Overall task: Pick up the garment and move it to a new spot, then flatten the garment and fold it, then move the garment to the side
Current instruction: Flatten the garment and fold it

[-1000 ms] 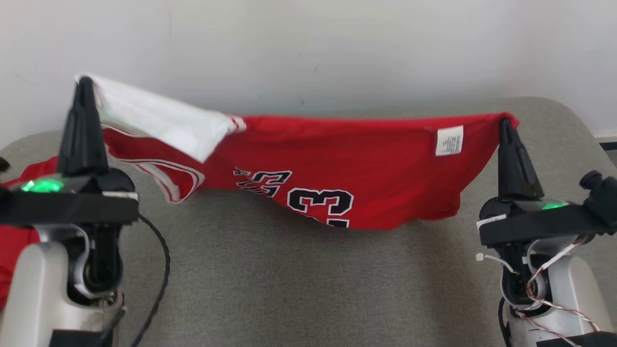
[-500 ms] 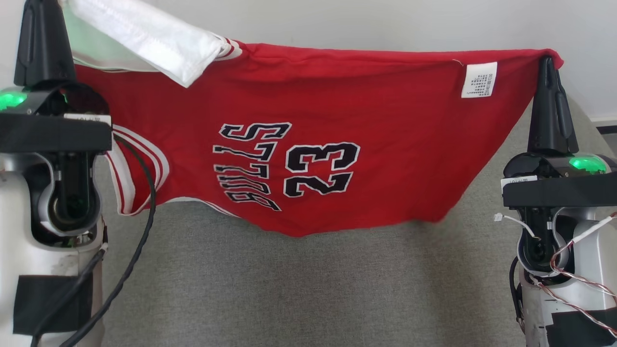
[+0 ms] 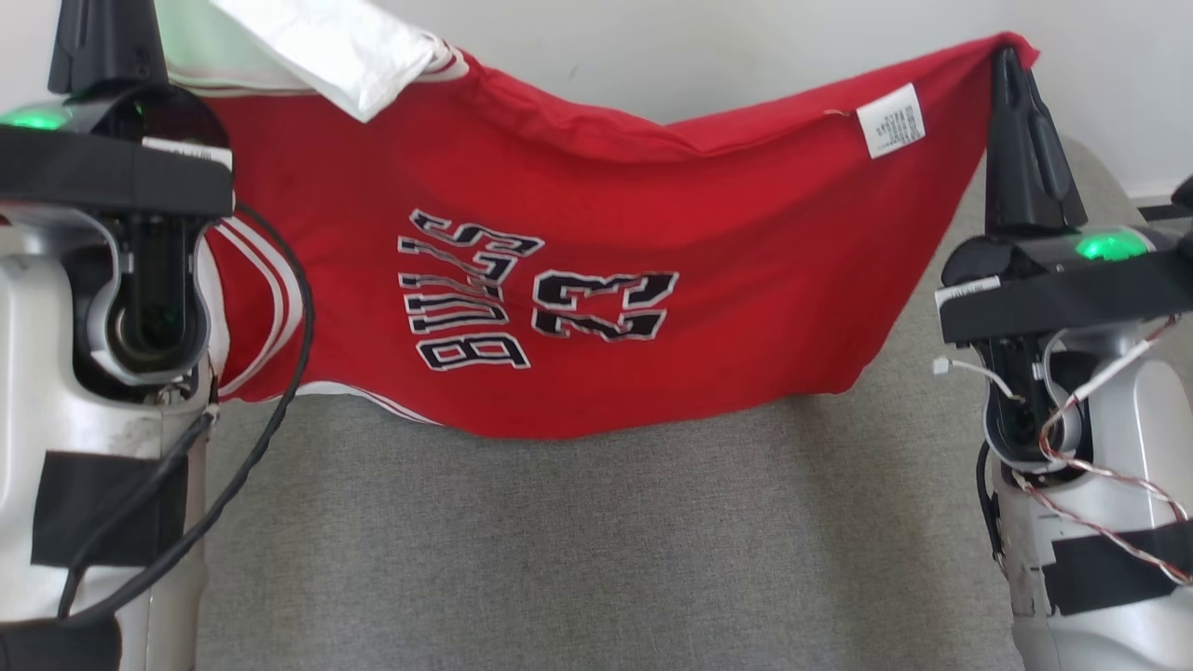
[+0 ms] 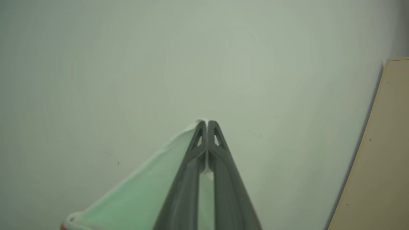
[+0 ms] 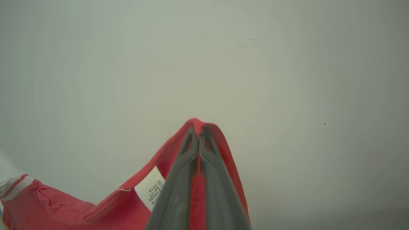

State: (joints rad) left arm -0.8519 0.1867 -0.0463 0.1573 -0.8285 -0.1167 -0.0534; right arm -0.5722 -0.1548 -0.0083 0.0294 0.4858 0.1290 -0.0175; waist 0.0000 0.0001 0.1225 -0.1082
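Now we hold the red garment [image 3: 727,280] stretched in the air over the grey cloth-covered bench [image 3: 596,550], before a plain pale wall [image 3: 708,47]. Our left jaws pinch its white edge and our right jaws its red corner, both closed tight.

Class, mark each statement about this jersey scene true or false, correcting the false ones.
1. The red jersey hangs between both arms. True.
2. The left fingers are open. False: they are shut on a white part of the jersey.
3. The white label sits near the left fingers. False: it is near the right fingers.
4. The right fingers pinch red fabric. True.
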